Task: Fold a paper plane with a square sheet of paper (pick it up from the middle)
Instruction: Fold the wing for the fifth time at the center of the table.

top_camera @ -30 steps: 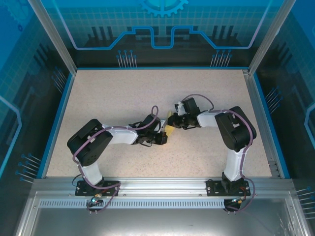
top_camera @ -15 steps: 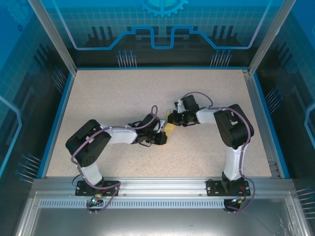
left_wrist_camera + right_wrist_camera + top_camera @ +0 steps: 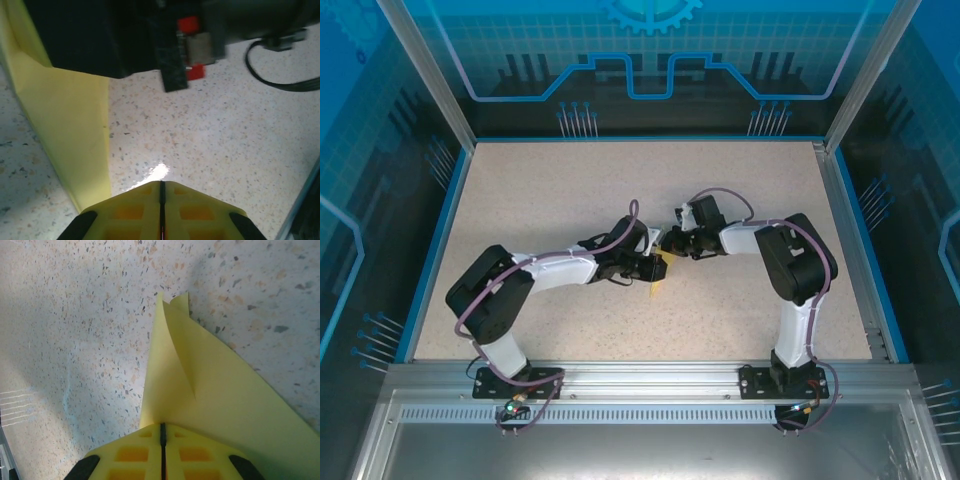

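The square sheet of paper (image 3: 660, 268) is yellow and folded, with a crease and a pointed tip, near the middle of the table. My right gripper (image 3: 672, 245) is shut on it. In the right wrist view the paper (image 3: 200, 375) fans out from the shut jaws (image 3: 161, 425) toward its tip. My left gripper (image 3: 648, 264) sits just left of the paper with its jaws shut (image 3: 161, 184) and nothing between them. In the left wrist view the paper (image 3: 70, 135) stands on edge at the left, under the right gripper's black body (image 3: 100, 35).
The speckled table (image 3: 570, 190) is bordered by a blue rim and clear walls. Both arms meet at the centre, wrists close together. A black cable (image 3: 280, 75) loops off the right arm near the left gripper.
My left gripper has moved away from the near edge, closer to the right gripper and the paper. The right gripper has barely moved and stays on the paper.
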Motion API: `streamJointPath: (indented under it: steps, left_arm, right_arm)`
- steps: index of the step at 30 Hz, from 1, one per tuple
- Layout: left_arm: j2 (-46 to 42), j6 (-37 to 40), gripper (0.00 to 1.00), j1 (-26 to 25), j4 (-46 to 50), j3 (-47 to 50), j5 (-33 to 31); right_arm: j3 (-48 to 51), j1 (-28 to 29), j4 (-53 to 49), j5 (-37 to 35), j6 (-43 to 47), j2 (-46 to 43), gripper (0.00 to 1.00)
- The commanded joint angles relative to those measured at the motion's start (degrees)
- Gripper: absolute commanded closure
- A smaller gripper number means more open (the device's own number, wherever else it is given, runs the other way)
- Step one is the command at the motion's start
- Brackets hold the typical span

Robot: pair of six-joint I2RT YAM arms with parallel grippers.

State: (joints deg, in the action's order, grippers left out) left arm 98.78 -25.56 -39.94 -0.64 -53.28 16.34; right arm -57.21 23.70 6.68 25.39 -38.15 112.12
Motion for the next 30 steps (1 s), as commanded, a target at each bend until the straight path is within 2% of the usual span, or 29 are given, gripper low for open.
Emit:
streamJointPath:
  steps: [1, 12, 20, 30]
  left_arm:
    - [3.2, 0.3, 0.91, 0.3, -0.1, -1.6, -0.8]
    - [8.2, 1.9, 0.92, 0.6, -0.2, -0.5, -1.6]
    - [9.9, 2.2, 0.96, 1.9, -2.6, 3.9, -1.1]
    - [9.5, 2.7, 0.97, 2.5, -3.9, 6.2, 0.4]
  right_arm:
    - [1.9, 0.8, -2.0, -0.6, -0.6, -0.4, 0.92]
    - [2.3, 0.8, -2.0, -0.8, -0.9, -2.5, 0.92]
    - [3.9, 1.1, 4.7, 3.3, -6.0, -7.3, 0.90]
    - [1.5, 2.2, 6.8, 4.0, -8.7, -1.6, 0.90]
